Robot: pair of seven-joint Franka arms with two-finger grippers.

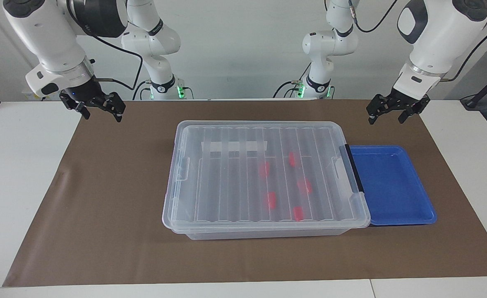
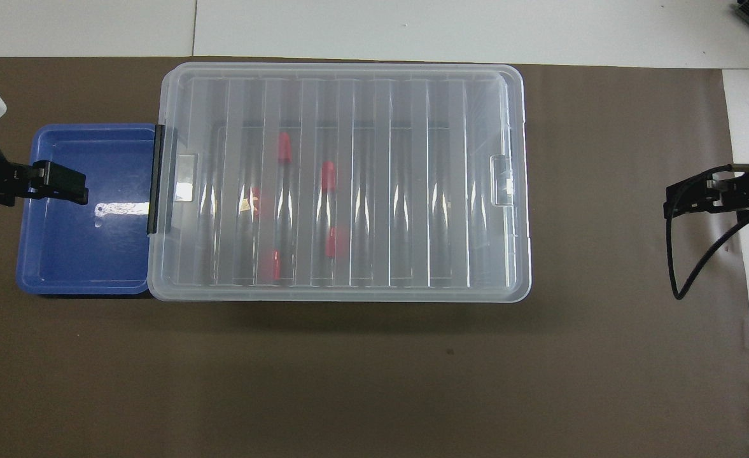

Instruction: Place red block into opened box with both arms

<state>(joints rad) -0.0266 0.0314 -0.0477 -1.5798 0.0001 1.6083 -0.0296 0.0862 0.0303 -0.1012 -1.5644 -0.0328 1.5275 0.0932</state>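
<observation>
The box (image 1: 210,182) (image 2: 412,191) is a clear bin in the middle of the brown mat, with its ribbed lid lying flat on it. A black latch (image 1: 353,169) sits at the end toward the left arm. Through the lid I see several red blocks (image 1: 264,169) (image 2: 328,175) lying inside. My left gripper (image 1: 386,120) (image 2: 69,184) hangs open and holds nothing, over the blue tray. My right gripper (image 1: 101,117) (image 2: 683,203) is open too and holds nothing, over the mat's edge at the right arm's end.
A shallow blue tray (image 1: 409,207) (image 2: 62,267) with nothing in it lies against the box's latch end. The brown mat (image 1: 102,215) covers most of the white table. A black cable (image 2: 699,267) loops down from the right wrist.
</observation>
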